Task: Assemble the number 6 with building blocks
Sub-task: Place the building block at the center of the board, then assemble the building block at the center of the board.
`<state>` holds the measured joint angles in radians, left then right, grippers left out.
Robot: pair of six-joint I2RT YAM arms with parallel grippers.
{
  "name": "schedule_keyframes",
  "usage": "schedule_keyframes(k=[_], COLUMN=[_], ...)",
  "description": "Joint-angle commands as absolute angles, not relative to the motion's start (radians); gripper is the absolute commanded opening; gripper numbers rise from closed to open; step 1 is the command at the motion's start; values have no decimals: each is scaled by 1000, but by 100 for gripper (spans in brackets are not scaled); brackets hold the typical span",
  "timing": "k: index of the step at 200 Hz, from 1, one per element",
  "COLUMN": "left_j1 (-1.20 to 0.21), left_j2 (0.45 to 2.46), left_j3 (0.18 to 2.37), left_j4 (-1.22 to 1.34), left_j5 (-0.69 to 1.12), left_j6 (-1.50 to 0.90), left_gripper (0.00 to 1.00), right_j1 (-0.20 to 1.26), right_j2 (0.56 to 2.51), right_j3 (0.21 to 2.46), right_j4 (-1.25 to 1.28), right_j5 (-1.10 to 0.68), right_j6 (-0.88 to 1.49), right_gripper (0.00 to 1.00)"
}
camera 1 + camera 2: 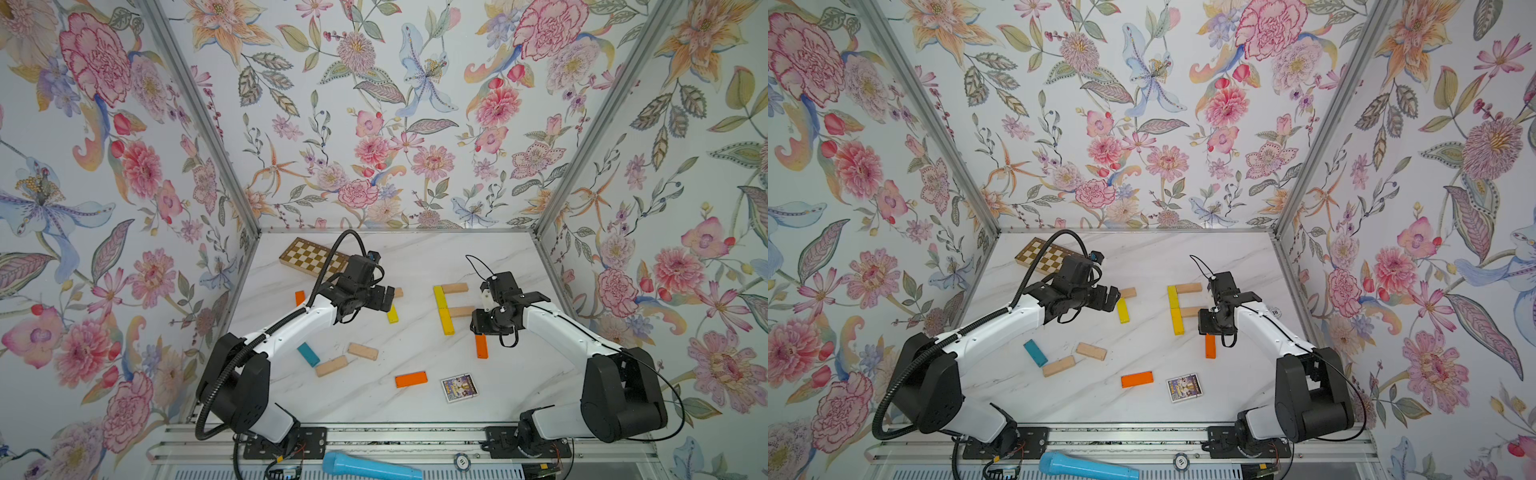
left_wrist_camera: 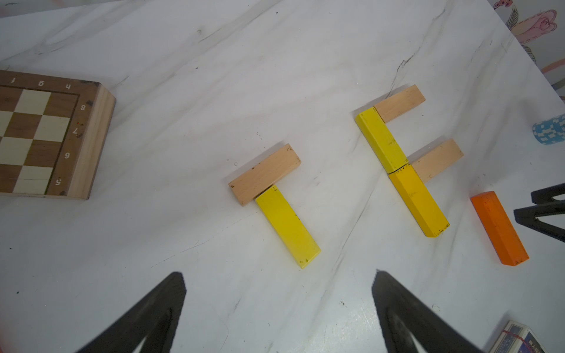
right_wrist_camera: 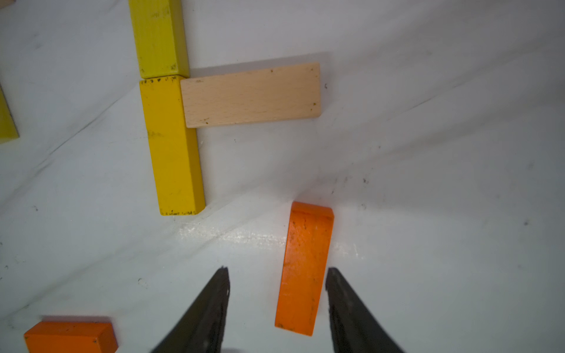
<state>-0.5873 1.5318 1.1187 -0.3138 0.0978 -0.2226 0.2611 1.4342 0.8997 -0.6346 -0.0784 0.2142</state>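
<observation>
Two yellow blocks lie end to end, with two beige blocks branching off to the right. This part of the number 6 sits at the table's middle right. Just in front of it an orange block lies flat between the fingers of my right gripper. The jaws are open, with one finger close to the block and a gap on the other side. My left gripper hangs wide open and empty over a yellow block that touches a beige block.
Loose blocks lie about: teal, two beige, orange and another orange. A chequered board sits at the back left. A picture card lies at the front. A chip stack stands at the right.
</observation>
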Motion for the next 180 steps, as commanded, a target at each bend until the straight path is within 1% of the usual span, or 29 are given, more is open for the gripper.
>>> schedule_keyframes(k=[1,32,110,125,143,180], left_j1=[-578,-578,-578,-578,-578,-579], left_j2=[1522,1512,1536,1538,1540,1542], left_j3=[1100,1095,1128,1133,1137,1140], left_j4=[-312,-318,-325,-328,-331,-335], left_j5=[103,93,92,91,88,81], left_j6=[-239,-232,-227,-227,-227,-225], left_gripper=[99,99,99,99,99,99], right_j1=[272,271,273,273,277,279], right_j2=[1472,1495,1614,1635,1648,1669], right_j3=[893,909,950,956,961,974], right_j4=[-660,-699,-717,-716,-716,-718], right_j5=[-29,38,30,18,16,2], right_j6=[258,286,264,258,250,222], right_gripper=[51,48,46,44,38,35])
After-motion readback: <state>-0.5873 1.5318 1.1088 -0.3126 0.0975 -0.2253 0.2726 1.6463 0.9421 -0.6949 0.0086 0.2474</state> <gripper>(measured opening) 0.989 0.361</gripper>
